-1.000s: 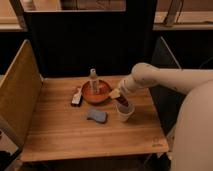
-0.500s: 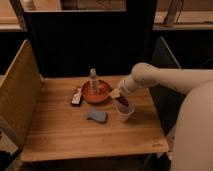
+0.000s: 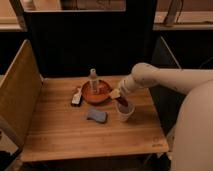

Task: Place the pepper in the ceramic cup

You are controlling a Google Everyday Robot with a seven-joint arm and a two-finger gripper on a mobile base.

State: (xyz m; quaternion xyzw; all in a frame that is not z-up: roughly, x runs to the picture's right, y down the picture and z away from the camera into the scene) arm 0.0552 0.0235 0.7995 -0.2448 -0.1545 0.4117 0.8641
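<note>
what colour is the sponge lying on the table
Blue-grey sponge, camera view; the gripper is to its right, over the ceramic cup.

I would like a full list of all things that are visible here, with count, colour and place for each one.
wooden table: one, light brown, centre, with raised side panels.
bowl: one, orange-red, back middle of the table.
clear bottle: one, transparent, upright in the bowl.
sponge: one, blue-grey, in front of the bowl.
small flat object: one, dark and white, left of the bowl; what it is cannot be told.
ceramic cup: one, off-white, right of the sponge.
pepper: one, dark red, at the cup's mouth.
arm: one, white, reaching in from the right.
gripper: one, just above the cup.
</note>
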